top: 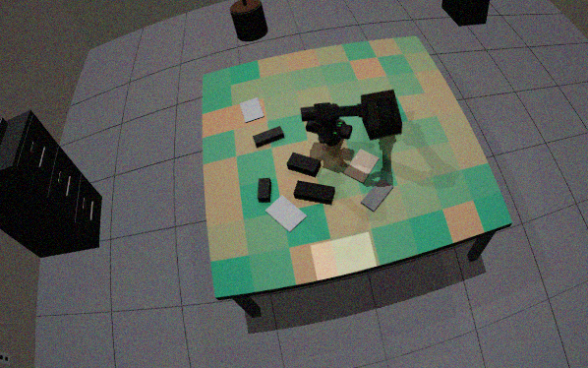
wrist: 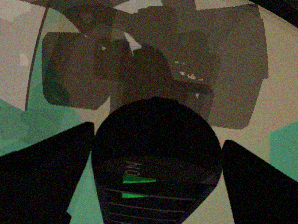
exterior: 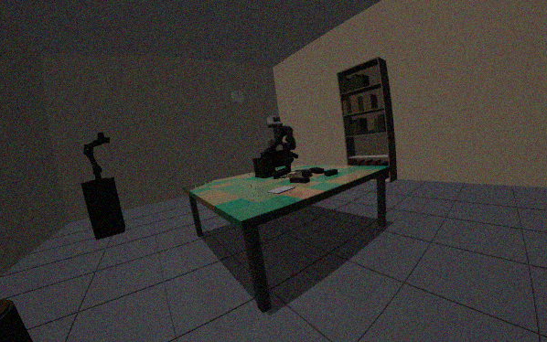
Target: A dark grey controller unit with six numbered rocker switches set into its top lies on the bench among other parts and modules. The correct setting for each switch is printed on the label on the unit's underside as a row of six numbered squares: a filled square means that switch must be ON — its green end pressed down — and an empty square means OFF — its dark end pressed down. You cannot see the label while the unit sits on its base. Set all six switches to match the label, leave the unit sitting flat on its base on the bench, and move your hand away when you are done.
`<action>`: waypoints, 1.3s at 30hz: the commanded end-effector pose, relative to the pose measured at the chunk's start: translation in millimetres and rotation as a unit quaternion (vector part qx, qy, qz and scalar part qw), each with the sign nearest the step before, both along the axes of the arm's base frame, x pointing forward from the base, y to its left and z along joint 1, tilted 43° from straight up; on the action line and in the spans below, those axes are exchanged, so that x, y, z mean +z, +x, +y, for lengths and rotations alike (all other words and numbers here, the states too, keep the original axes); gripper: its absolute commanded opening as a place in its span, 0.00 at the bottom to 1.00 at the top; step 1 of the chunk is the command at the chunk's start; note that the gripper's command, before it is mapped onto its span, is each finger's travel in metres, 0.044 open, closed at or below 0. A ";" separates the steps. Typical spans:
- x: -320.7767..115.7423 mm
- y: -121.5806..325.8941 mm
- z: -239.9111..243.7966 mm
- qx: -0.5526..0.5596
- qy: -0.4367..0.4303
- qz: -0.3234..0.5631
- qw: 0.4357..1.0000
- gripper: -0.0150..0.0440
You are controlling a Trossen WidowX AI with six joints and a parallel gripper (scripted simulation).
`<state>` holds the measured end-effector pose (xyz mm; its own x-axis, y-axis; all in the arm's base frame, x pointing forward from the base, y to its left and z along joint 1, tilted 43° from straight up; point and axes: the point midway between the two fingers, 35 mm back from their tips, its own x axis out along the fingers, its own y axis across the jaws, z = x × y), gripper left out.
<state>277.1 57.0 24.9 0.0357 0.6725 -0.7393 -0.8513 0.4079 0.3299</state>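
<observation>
My gripper (top: 330, 130) (wrist: 160, 139) is held above the bench, its dark fingertips against both sides of a dark, rounded body, which looks like the controller unit (top: 337, 123) (wrist: 155, 162). In the wrist view the unit's rounded end faces the camera. Two green switch ends and faint reddish lettering show on its lower part, with several thin lines below them. The lower part runs out of the frame. The individual settings of all six switches cannot be read, and no row of label squares shows. Below the unit, its shadow and the gripper's shadow fall on the bench.
Dark modules (top: 304, 164) (top: 314, 192) (top: 264, 190) (top: 268, 136) lie left of and in front of the arm. Flat pale plates (top: 252, 109) (top: 286, 213) and a grey plate (top: 377, 197) lie around them. The arm's base block (top: 382, 114) stands to the right.
</observation>
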 end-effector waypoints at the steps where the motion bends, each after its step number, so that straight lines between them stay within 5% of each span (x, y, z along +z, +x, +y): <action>1: -1.5 0.3 2.8 -0.004 0.004 0.003 1.000 0.83; 39: -20.9 1.2 21.1 -0.004 0.005 0.003 1.000 0.83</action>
<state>281.3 78.2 8.3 0.0431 0.6798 -0.7321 -0.8548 0.4045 0.3252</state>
